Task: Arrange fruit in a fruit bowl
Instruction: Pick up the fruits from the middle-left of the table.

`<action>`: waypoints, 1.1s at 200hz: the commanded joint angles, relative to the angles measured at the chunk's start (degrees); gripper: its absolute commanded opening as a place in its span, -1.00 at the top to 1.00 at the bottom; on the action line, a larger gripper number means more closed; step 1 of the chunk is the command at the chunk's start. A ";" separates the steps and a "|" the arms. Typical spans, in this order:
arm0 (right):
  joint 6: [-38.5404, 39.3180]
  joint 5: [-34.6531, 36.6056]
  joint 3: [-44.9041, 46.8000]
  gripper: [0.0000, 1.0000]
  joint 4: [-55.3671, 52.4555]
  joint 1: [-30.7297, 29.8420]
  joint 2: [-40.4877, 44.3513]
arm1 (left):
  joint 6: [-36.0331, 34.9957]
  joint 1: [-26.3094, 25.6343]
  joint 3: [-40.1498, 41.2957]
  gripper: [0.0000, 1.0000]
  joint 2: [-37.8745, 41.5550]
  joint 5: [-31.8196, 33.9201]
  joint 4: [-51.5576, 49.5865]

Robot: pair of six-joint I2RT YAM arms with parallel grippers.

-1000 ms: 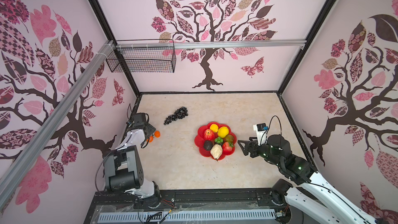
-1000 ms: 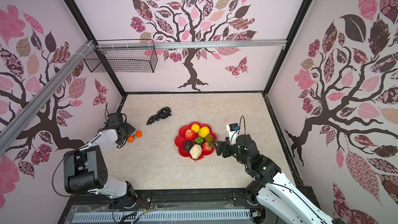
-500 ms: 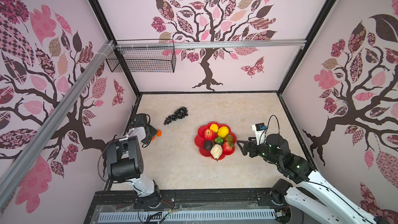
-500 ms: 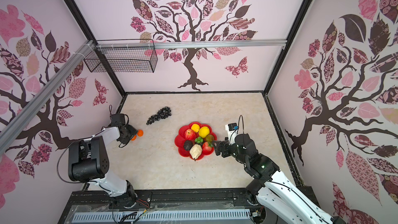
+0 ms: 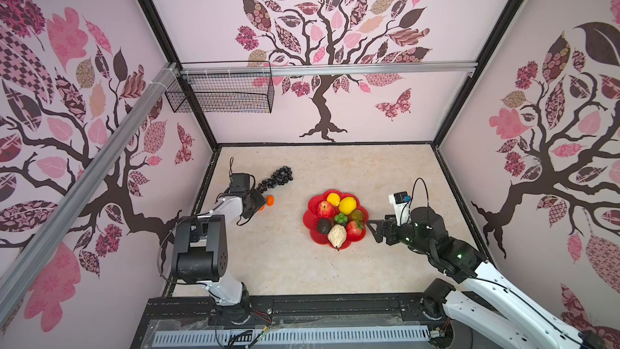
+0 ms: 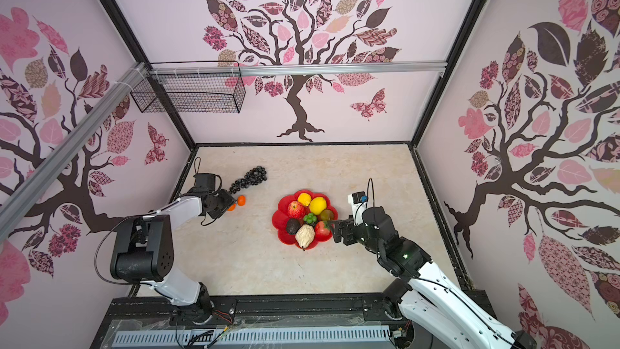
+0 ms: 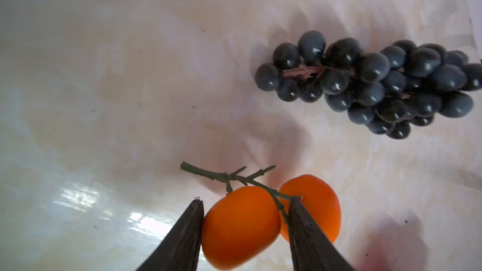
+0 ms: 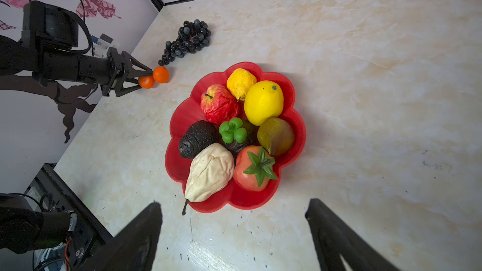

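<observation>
My left arm (image 5: 225, 205) reaches forward, forearm low, wrist angled down. My left gripper (image 7: 246, 199) has both fingers pressed on orange (image 7: 240, 228). My right arm (image 5: 436, 240) bent at elbow, right gripper (image 8: 232, 202) aimed inward, jaws spread wide.

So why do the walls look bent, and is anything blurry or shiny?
Both top views: a wide lens splays the walls. Left wrist view: hazy, glare on the table. Right wrist view: bowl sharp, near fingers soft.
</observation>
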State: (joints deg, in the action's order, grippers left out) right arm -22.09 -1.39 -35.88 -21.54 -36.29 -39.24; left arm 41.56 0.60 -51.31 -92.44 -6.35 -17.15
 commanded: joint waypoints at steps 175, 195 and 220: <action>-1.76 -5.13 -3.59 -0.81 0.73 0.06 -5.65 | -23.38 -39.36 9.75 -0.07 27.12 10.98 13.42; -1.98 -6.46 -5.61 -0.80 -0.05 0.08 -7.03 | -26.72 -42.11 12.30 -0.06 28.36 7.07 19.28; -1.80 -6.63 -8.23 -0.78 -2.23 0.08 -8.41 | -28.54 -42.37 13.14 -0.02 26.79 -0.30 22.99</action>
State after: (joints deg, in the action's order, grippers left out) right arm -23.81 -6.68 -40.05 -21.98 -36.29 -46.87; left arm 18.26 -41.63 -40.27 -64.66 -0.32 -1.28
